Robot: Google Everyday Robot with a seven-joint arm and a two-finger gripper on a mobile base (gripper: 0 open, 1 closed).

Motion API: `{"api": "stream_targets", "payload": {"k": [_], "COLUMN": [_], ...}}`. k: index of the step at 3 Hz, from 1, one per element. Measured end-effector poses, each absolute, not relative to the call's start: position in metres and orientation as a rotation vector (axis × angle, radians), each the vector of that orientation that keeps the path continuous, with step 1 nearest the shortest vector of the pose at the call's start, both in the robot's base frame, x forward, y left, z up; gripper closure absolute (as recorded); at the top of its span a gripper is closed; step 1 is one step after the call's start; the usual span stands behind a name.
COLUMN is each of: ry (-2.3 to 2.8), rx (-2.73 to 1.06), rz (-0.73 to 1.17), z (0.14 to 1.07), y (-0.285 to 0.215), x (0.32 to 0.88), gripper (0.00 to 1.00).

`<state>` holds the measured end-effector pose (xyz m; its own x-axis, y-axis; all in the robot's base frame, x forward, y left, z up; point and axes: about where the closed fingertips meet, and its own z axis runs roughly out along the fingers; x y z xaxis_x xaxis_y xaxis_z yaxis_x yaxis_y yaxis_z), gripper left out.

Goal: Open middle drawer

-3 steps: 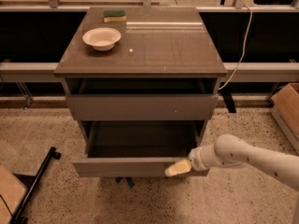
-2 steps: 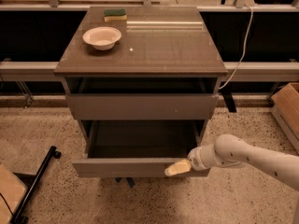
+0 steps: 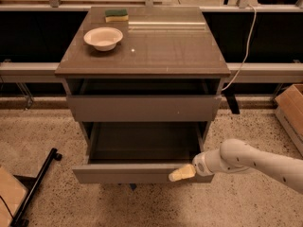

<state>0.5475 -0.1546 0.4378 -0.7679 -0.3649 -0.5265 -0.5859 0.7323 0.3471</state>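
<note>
The middle drawer [image 3: 142,174] is a grey-brown handleless drawer. It stands pulled out from the cabinet, and its wide, shallow dark tray [image 3: 144,141] looks empty. My gripper [image 3: 182,173] comes in from the lower right on a white arm [image 3: 255,162]. Its cream tip lies against the right end of the drawer's front panel, at the top edge. A taller drawer front [image 3: 144,108] sits above it, with a dark gap under the cabinet top.
On the cabinet top [image 3: 165,46] are a white bowl [image 3: 103,38] and a green-and-yellow sponge [image 3: 116,15]. A white cable [image 3: 244,41] hangs at the right. A cardboard box [image 3: 291,108] stands far right, and a black stand leg [image 3: 35,188] lies on the speckled floor at the left.
</note>
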Motion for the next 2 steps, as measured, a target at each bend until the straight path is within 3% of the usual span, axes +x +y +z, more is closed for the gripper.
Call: {"api": "stream_targets", "payload": {"k": [2], "ry": [2.507], "rx": [-0.728], "rz": [0.706], "z": [0.4378], "y": [-0.1546], "x": [0.5475], "gripper": [0.00]}}
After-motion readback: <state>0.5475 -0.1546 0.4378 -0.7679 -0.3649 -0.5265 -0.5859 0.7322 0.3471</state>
